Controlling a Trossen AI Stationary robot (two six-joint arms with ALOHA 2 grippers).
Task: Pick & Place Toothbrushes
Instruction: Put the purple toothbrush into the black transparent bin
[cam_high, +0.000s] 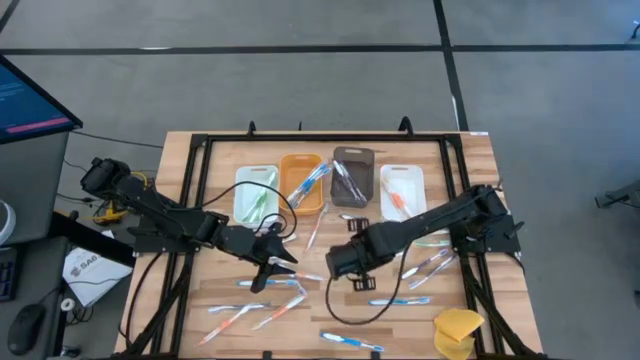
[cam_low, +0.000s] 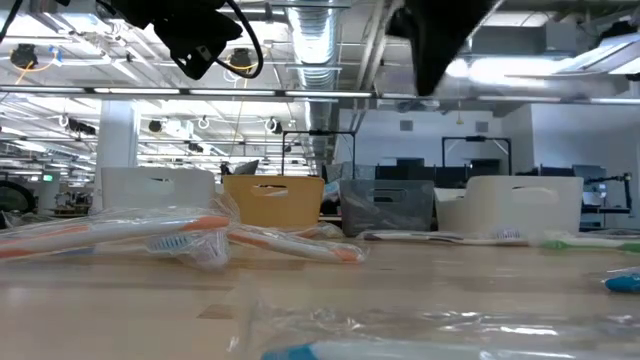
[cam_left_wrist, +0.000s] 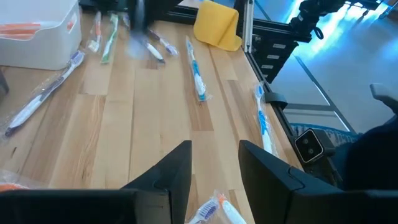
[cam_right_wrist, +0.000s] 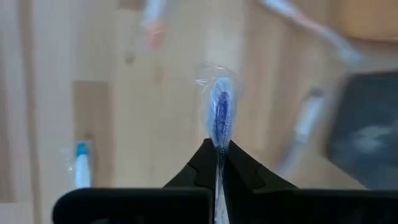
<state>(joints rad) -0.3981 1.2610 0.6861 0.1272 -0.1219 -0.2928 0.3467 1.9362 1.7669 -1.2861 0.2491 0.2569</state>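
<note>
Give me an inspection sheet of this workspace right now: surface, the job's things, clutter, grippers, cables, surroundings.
Surface: wooden table inside a black frame.
Job's things: wrapped toothbrushes scattered across the table's near half; some already lie in the four bins along the far side.
Clutter: yellow sponge-like lump at the near right corner.
Grippers: right gripper shut on a purple toothbrush, held above the table; left gripper open, holding nothing, over the toothbrushes on the left.
Cables: black cable loops under the right arm.
Surroundings: monitor off the left edge; office desks behind.
</note>
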